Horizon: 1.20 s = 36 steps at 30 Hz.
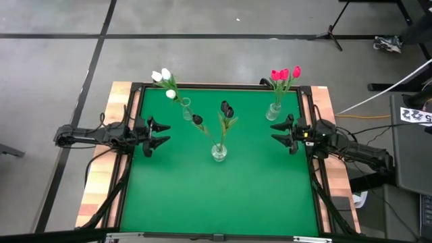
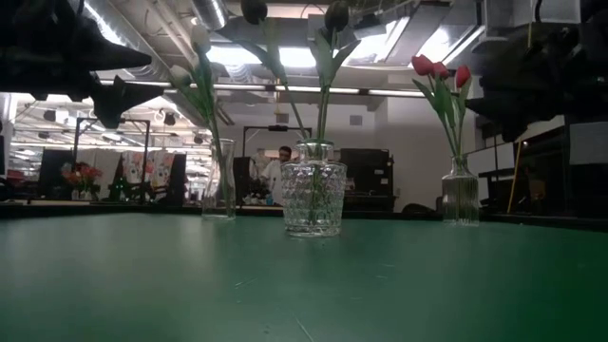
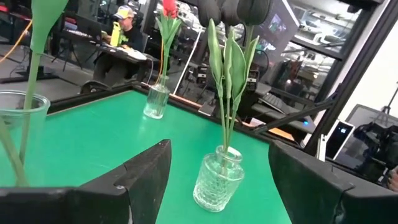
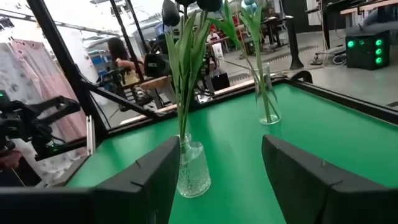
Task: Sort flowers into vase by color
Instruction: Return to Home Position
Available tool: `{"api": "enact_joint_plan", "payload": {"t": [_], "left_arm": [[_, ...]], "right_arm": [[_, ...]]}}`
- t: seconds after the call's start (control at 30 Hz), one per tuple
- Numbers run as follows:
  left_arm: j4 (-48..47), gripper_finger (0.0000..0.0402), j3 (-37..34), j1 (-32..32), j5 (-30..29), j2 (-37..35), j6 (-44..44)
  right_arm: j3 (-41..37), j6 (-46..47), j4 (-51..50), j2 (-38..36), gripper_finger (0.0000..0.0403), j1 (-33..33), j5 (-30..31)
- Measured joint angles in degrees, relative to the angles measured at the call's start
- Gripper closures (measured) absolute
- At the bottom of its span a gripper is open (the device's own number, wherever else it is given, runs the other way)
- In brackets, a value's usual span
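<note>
Three clear vases (image 1: 219,153) stand on the green table (image 1: 202,196): white tulips (image 1: 163,76) far left, pink-red tulips (image 1: 285,73) far right, black tulips (image 1: 227,109) centre. The left gripper (image 1: 164,133) and right gripper (image 1: 275,131) flank them, jaws spread, empty.

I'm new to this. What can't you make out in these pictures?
Left wrist view: white tulips' heads, cut off by the top edge.
Low view: only two black tulips' heads show; the third is out of sight.
High view: clear vases too small to tell any water.
</note>
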Motion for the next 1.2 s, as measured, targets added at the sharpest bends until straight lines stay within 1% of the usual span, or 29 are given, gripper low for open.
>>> {"api": "enact_joint_plan", "payload": {"t": [0.23, 1.2], "left_arm": [[0.0, 0.0137, 0.0, 0.0, 0.1, 0.0, 0.1], [0.0, 0.0137, 0.0, 0.0, 0.2, 0.0, 0.1]], "right_arm": [[0.0, -2.3, -0.1, 0.9, 0.0178, 0.0, 0.5], [-0.1, -2.3, -0.3, 0.9, 0.0178, 0.0, 0.6]]}}
